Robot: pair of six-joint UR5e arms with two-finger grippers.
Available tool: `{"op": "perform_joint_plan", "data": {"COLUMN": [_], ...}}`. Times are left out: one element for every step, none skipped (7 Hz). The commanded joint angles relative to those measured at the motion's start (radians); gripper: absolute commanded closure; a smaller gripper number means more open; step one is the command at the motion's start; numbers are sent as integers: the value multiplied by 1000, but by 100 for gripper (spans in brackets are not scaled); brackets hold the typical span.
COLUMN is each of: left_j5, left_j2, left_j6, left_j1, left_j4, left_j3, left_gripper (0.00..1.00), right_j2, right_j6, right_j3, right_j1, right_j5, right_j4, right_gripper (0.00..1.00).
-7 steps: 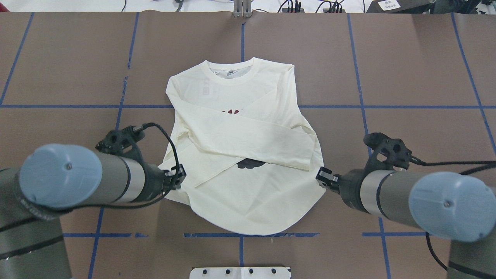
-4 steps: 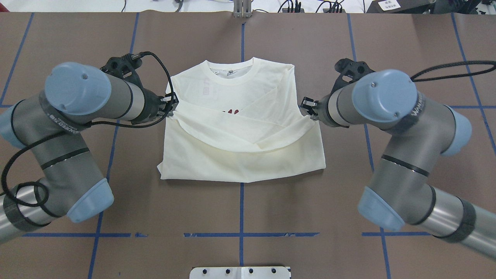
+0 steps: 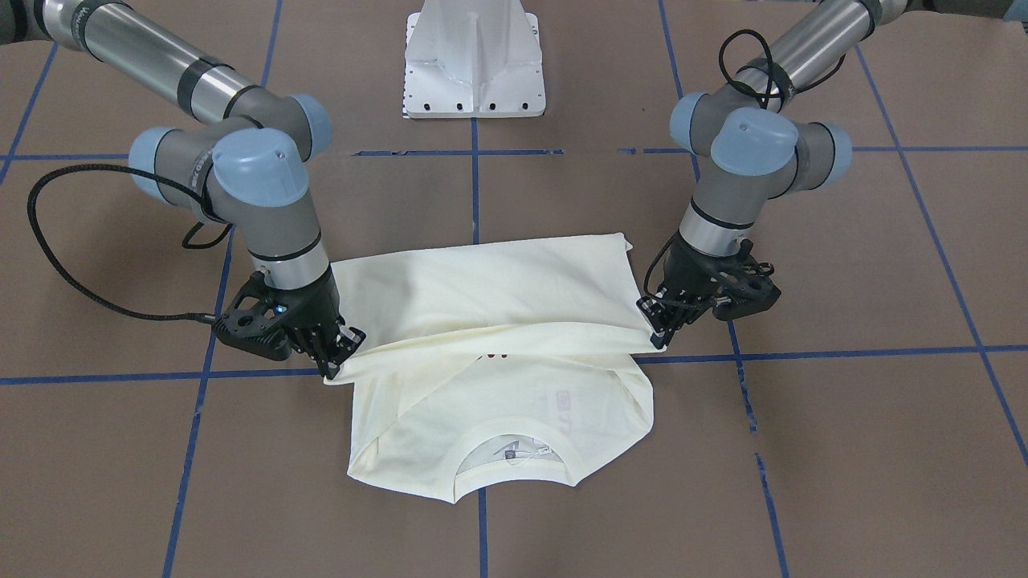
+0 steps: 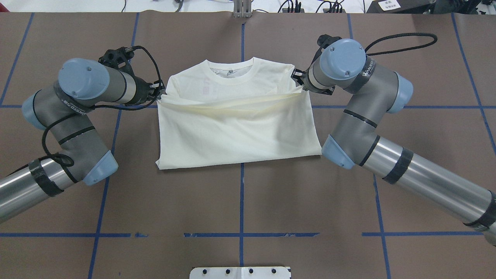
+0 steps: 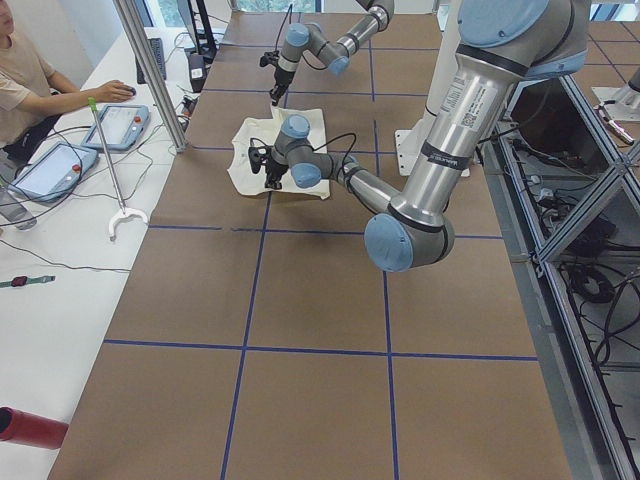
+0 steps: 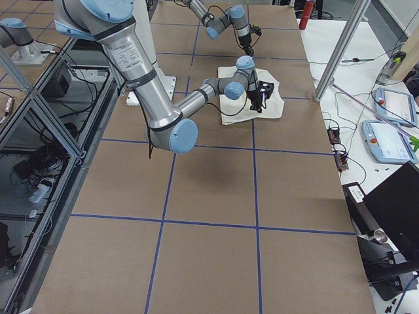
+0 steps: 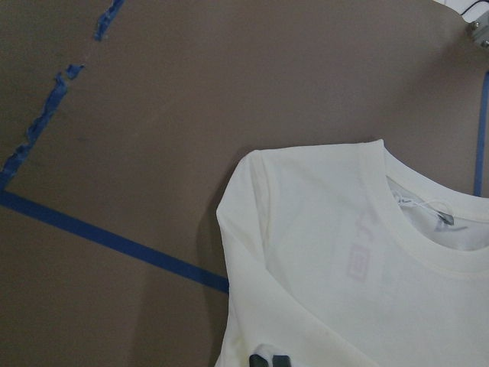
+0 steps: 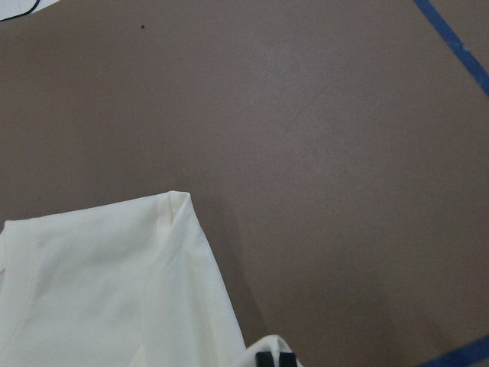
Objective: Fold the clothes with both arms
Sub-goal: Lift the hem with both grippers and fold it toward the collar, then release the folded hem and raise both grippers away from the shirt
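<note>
T-shirt (image 4: 236, 131) at tabletop (image 4: 240, 201) centre, lower half folded up. Hem edge (image 4: 232, 104) taut, just short of collar (image 4: 232, 72). Fingers of left gripper (image 4: 159, 93) clamp hem corner on collar's left; those of right gripper (image 4: 297, 79) clamp corner on collar's right. Wide tabletop margin beyond shirt edges.

even bright light, soft shadows, sharp views.

Quick count: one cream long-sleeved T-shirt (image 4: 236, 128) on the one brown surface (image 4: 240, 209). Two robot arms, the left arm (image 4: 75, 131) and the right arm (image 4: 418, 174), so two grippers too: left gripper (image 4: 159, 93), right gripper (image 4: 297, 76). One white pedestal base (image 3: 475, 60). Off to the side there's one person (image 5: 25, 80) and two control tablets: the far tablet (image 5: 122, 125) and the near tablet (image 5: 50, 170).
</note>
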Motion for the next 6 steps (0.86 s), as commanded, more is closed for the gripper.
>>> {"op": "perform_joint_plan", "data": {"left_j5": [2, 2, 2, 2, -4, -39], "left_j2": [-28, -30, -39, -44, -41, -23], "left_j6": [8, 8, 10, 44, 80, 80], "left_j1": [-5, -5, -5, -8, -45, -48], "left_j4": [-80, -83, -84, -90, -146, -162], "left_j3": [96, 108, 111, 111, 105, 82], "left_gripper": [100, 100, 73, 63, 56, 46], "right_j2": [91, 92, 87, 91, 92, 84], "right_j6": [-3, -6, -6, -5, -5, 0], "right_j3": [-184, -209, -223, -221, -218, -191], "right_j1": [19, 19, 19, 19, 19, 19], "right_j5": [26, 25, 25, 25, 26, 26], "right_j4": [58, 81, 108, 112, 113, 130], "right_gripper": [100, 100, 100, 100, 100, 76]}}
